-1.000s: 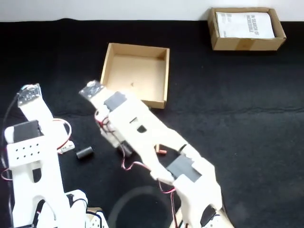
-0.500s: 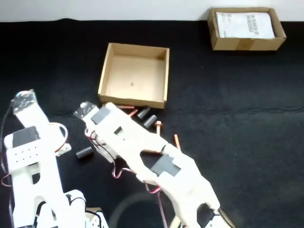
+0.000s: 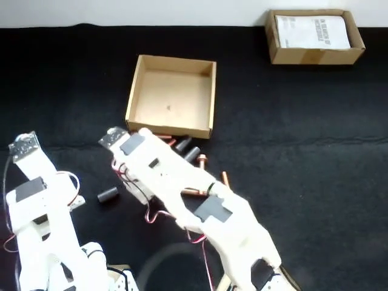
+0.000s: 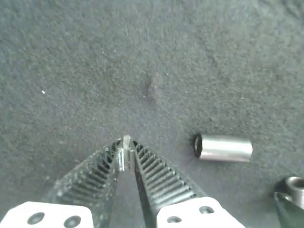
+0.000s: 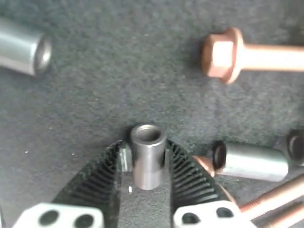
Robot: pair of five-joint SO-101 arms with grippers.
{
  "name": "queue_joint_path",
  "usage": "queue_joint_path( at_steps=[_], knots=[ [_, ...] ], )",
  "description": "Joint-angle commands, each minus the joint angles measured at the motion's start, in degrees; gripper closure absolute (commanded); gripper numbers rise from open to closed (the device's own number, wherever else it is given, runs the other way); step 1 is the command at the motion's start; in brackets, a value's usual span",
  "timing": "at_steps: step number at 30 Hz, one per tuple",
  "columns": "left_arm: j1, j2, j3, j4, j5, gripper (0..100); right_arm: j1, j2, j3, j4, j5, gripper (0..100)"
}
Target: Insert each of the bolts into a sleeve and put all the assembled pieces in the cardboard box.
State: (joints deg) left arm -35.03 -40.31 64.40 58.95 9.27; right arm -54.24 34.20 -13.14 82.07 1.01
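Note:
In the right wrist view my right gripper (image 5: pixel 147 164) is closing on a short grey sleeve (image 5: pixel 148 159), standing upright on the black mat. Around it lie a copper bolt (image 5: pixel 251 54), a second sleeve (image 5: pixel 23 45) and a third sleeve (image 5: pixel 254 162). My left gripper (image 4: pixel 126 145) is shut on nothing, low over bare mat, with a loose sleeve (image 4: pixel 222 147) lying beside it. From above, that loose sleeve (image 3: pixel 108 195) lies between the left arm (image 3: pixel 36 200) and the right arm (image 3: pixel 176 182). The open cardboard box (image 3: pixel 170 128) stands behind them.
Several bolts and sleeves (image 3: pixel 185 145) lie scattered just in front of the box, with one bolt (image 3: pixel 225 179) beside the right arm. A second cardboard box (image 3: pixel 303 56) holding a paper sits at the far right corner. The mat's right half is bare.
The right arm has swung left and toward the front, uncovering the bolts and sleeves by the box. The left arm has drawn back toward the near left corner.

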Motion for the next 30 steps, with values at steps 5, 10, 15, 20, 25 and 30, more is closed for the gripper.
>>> queue_joint_path(
  at_steps=[5, 10, 15, 20, 25, 30],
  knots=[
    [1.98, 0.13, -2.33, 0.35, 0.00, 99, 11.38, -5.05, -10.59, 12.79, -0.62, 99.1],
    [10.77, 0.31, -16.57, 19.78, 0.00, 99, 20.00, -17.01, -19.91, 19.12, -0.53, 99.2],
    [19.47, 1.01, -33.36, 34.55, -0.09, 99, 26.77, -34.77, -13.49, 19.12, -0.26, 99.2],
    [30.55, 11.30, -46.90, 42.73, -0.18, 99, 38.20, -54.11, -2.59, 19.03, -0.26, 99.2],
    [42.68, 25.01, -52.18, 42.73, -10.37, 99, 60.26, -68.79, 8.84, 18.86, 4.75, 99.2],
    [54.90, 36.97, -62.11, 42.64, -34.99, 99, 84.44, -78.99, 19.47, 15.16, 13.98, 99.2]
  ],
)
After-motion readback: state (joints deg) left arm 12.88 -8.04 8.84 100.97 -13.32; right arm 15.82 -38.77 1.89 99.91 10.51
